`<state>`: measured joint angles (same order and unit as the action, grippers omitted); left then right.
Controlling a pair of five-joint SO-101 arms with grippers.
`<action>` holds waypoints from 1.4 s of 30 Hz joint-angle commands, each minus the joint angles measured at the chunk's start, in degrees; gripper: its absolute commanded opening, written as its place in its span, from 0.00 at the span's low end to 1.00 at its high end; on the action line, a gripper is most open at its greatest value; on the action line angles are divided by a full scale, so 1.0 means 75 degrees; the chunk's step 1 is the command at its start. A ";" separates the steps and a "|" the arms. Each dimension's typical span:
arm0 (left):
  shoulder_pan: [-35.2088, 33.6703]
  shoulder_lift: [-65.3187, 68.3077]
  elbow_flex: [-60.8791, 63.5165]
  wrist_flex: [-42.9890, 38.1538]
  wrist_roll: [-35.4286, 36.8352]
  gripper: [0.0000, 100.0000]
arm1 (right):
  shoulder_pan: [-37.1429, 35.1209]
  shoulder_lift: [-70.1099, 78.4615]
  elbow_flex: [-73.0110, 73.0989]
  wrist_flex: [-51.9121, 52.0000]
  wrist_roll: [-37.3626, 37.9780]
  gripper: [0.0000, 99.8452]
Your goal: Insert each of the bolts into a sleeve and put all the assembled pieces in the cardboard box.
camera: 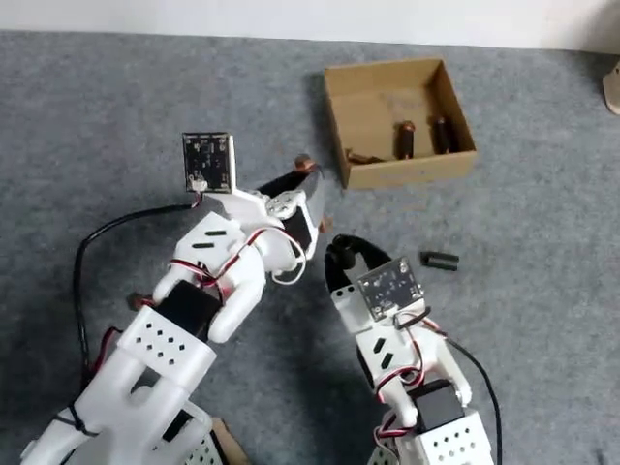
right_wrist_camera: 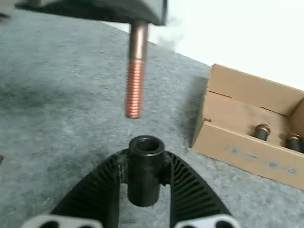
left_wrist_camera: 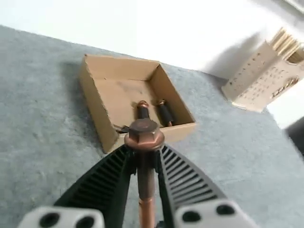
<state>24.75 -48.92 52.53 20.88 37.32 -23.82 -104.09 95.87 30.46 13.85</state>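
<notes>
Right fingers (right_wrist_camera: 102, 183) clamp black sleeve (right_wrist_camera: 144, 161), bore open at the free end. Left fingers (left_wrist_camera: 109, 178) pinch copper bolt (left_wrist_camera: 145, 137) by the shank, hex head on the box side. Threaded tip hangs near the sleeve mouth, apart, not entered. High view: cardboard box (camera: 412, 172) at 1 o'clock from both arms' fingers, two assembled pieces (camera: 405, 140) lying inside. Spare sleeve (camera: 439, 260) lies on grey surface (camera: 542, 291), near, at 3 o'clock of right fingers.
</notes>
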 commanded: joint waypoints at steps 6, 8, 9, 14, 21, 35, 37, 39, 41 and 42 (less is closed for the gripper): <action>0.0111 -0.0275 -0.0076 -0.0234 0.0340 0.01 | -0.0264 -0.0170 0.0779 -0.0217 0.0035 0.00; 0.0158 -0.0275 -0.0076 -0.0234 0.0352 0.01 | -0.0275 -0.0170 0.0791 -0.0217 0.0035 0.00; 0.0252 -0.0275 -0.0076 -0.0223 0.0352 0.01 | -0.0275 -0.0170 0.0791 -0.0217 0.0035 0.00; 0.0674 -0.0311 0.0135 -0.0211 0.0340 0.01 | -0.0275 -0.0170 0.0779 -0.0217 0.0035 0.00; 0.0803 -0.0311 0.0381 -0.0211 0.0105 0.01 | -0.0240 -0.0170 0.0768 -0.0217 0.0035 0.00; 0.0850 -0.0322 0.0733 0.0129 -0.0785 0.01 | 0.0522 -0.0170 0.0768 -0.1483 0.0035 0.00; 0.0920 -0.0322 0.0838 0.0375 -0.0797 0.01 | 0.0662 -0.0170 0.0779 -0.1600 0.0035 0.00; 0.1014 -0.0322 0.0932 0.0610 -0.0797 0.01 | 0.0674 -0.0170 0.0779 -0.1600 0.0035 0.00; 0.1037 -0.0322 0.0967 0.0879 -0.0797 0.01 | 0.0686 -0.0170 0.0779 -0.1600 0.0035 0.00; 0.1037 -0.0322 0.0967 0.0996 -0.0797 0.01 | 0.0686 -0.0170 0.0779 -0.1600 0.0035 0.00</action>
<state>31.96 -51.03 58.86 24.66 31.60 -21.19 -104.00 96.04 21.41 14.02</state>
